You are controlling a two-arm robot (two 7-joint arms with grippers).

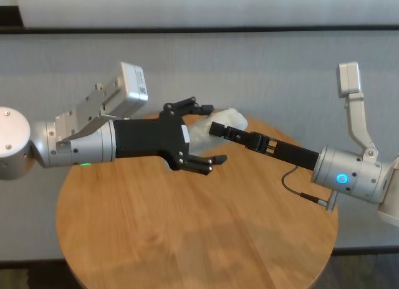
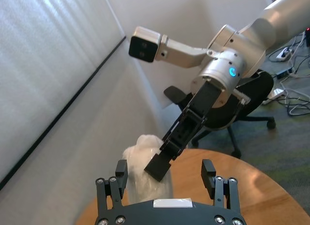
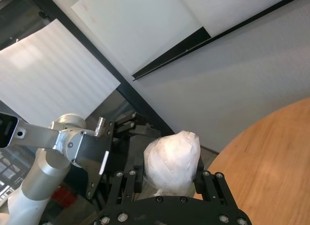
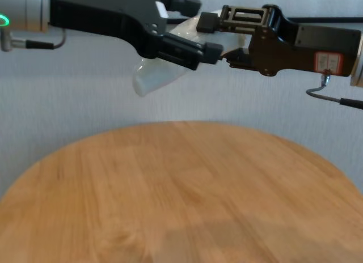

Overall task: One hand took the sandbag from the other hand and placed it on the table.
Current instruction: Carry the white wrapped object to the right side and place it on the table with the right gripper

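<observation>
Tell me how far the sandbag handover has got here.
Handover looks done: the right gripper is shut on the sandbag, while the left gripper stands open around it. In hand: the bag hangs in the air above the table. Left: clearing the open fingers and setting it down.

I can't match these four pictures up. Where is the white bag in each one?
Head: bag centre, above the table's far edge.
Left wrist: bag low centre.
Right wrist: bag low centre.
Chest: bag upper left of centre.
Shared landmark: the right gripper, shut on the bag.
</observation>
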